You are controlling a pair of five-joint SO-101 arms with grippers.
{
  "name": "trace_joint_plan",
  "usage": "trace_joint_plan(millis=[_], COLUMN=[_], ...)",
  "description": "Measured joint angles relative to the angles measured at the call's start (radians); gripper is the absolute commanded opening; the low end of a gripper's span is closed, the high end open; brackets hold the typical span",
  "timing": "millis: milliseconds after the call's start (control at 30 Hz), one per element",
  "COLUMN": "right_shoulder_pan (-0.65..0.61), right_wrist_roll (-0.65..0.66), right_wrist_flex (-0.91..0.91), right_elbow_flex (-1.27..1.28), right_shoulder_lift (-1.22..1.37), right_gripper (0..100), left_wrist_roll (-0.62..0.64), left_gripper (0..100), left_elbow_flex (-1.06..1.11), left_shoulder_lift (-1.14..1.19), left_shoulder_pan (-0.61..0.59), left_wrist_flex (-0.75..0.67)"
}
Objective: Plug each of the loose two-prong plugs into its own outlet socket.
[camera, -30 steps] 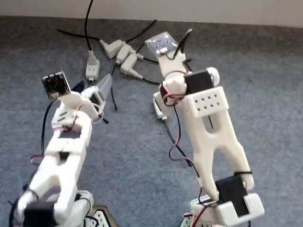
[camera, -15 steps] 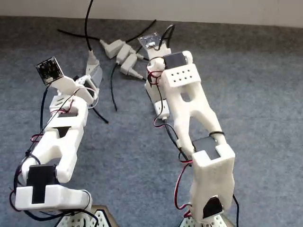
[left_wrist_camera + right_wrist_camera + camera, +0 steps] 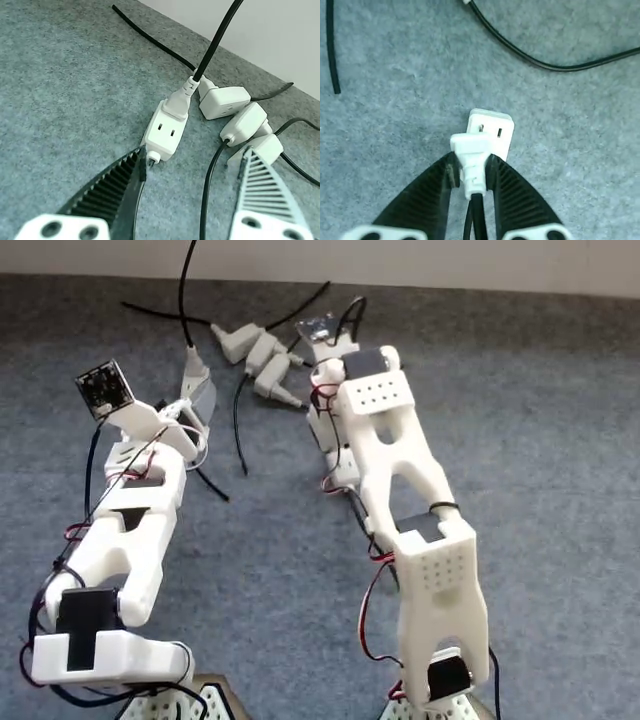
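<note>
High view: corded sockets lay bunched on the carpet (image 3: 560, 440) with open floor all round, so you had swing room. Left wrist: your left gripper (image 3: 195, 157) hung wide open over a corded socket (image 3: 164, 132). Right wrist: your right gripper (image 3: 470, 167) pinched a plug (image 3: 469, 145) by its body, nose against a second socket (image 3: 495, 127). It's light, slick plastic I'd guess, so squeeze the body, never the cord.

We are looking steeply down over both arms (image 3: 140, 530), and from each wrist closely at the carpet (image 3: 570, 125), sharing the plugs (image 3: 245, 122) with the left.
</note>
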Motion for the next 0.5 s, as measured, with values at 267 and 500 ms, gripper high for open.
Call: trace_joint_plan(millis=[267, 500], right_shoulder_pan=[0.003, 0.014], right_wrist_roll=[0.0, -0.068], right_wrist_flex=[0.118, 0.123], right_elbow_flex=[-0.14, -0.144], right_shoulder_lift=[0.0, 0.012], right_gripper=[0.7, 0.7], left_wrist_roll=[0.0, 0.0], left_gripper=[30, 30], left_elbow_flex=[0.0, 0.0], left_shoulder_lift=[0.0, 0.0], left_shoulder_pan=[0.0, 0.0], left_wrist_flex=[0.0, 0.0])
